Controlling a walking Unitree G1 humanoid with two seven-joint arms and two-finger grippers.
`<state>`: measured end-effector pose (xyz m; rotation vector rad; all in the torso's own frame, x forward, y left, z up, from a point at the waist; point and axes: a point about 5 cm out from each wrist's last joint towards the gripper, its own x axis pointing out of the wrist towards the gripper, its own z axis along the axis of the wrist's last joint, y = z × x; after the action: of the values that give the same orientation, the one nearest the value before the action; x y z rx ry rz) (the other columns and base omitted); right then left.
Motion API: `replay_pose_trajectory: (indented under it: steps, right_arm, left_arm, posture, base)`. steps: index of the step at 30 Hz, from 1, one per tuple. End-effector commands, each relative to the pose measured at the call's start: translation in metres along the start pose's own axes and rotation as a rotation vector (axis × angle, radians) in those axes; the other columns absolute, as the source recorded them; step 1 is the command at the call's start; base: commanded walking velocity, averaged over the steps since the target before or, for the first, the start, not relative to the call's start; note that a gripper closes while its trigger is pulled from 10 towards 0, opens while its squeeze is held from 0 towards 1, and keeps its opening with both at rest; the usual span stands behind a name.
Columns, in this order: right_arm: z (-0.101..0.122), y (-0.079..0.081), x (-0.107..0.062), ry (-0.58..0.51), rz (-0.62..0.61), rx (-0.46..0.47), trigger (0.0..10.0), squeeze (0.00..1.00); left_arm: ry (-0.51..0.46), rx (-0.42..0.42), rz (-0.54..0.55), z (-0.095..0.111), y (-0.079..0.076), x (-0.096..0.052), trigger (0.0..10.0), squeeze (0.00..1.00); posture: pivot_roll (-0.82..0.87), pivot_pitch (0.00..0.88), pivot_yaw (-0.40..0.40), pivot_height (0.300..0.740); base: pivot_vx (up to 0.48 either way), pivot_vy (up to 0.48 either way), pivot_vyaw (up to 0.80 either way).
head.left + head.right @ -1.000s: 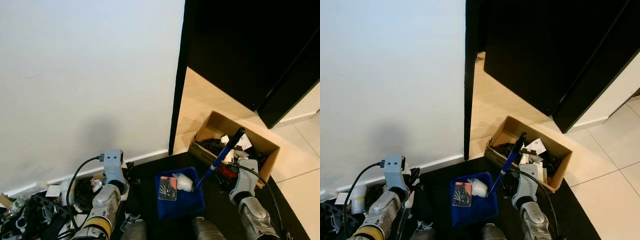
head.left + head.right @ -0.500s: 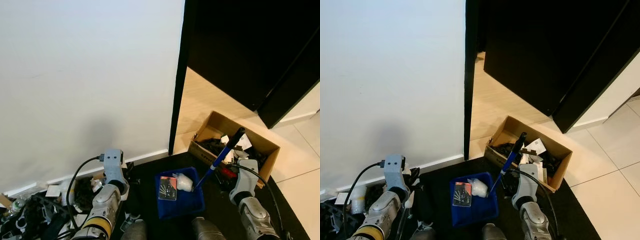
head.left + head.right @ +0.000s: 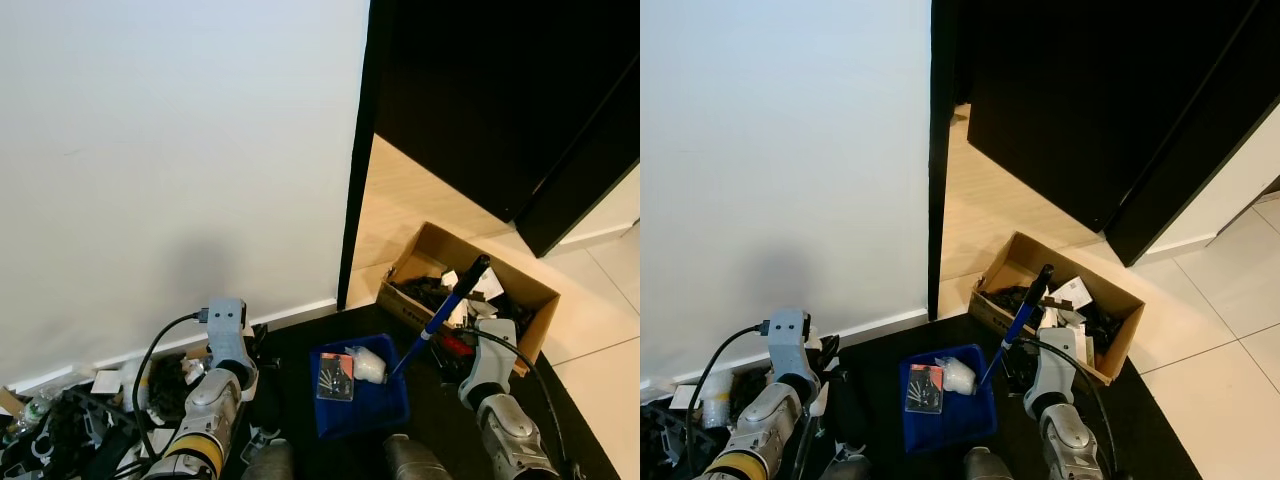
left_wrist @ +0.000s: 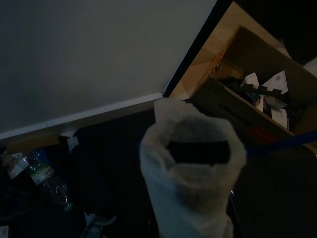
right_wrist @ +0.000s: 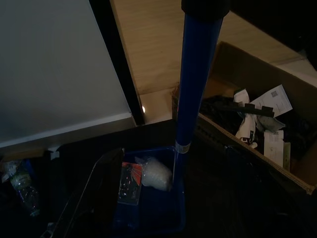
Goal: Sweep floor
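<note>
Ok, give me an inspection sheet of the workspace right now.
Surface: black mat by cream tiles.
Job's things: blue plastic dustpan holding white crumpled wad; blue-handled broom leaning over it.
Clutter: open cardboard box of papers; plastic bottle.
Grippers: right gripper beside the broom handle, grip unclear; left gripper near the wall.
Cables: black cable on left arm.
Surroundings: white wall, dark door.
</note>
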<state>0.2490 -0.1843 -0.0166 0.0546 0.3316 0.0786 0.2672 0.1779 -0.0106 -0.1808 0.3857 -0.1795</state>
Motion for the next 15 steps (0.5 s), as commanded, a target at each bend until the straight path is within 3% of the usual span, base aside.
replay_pose_trajectory:
  steps: [1, 15]
  right_arm:
    - [-0.0053, -0.0027, -0.0040, 0.018, -0.013, 0.013, 10.0, 0.00]
    - [-0.0048, -0.0022, -0.0034, 0.019, -0.013, 0.013, 10.0, 0.00]
  left_arm:
    - [0.035, -0.023, 0.008, -0.0135, -0.0005, -0.0063, 10.0, 0.00]
    - [0.032, -0.023, 0.009, -0.0124, -0.0001, -0.0060, 10.0, 0.00]
  posture:
    - [0.03, 0.168, -0.017, 0.740]
    - [0.03, 0.172, -0.014, 0.740]
  base:
    - [0.000, 0.000, 0.00]
    - [0.000, 0.000, 0.00]
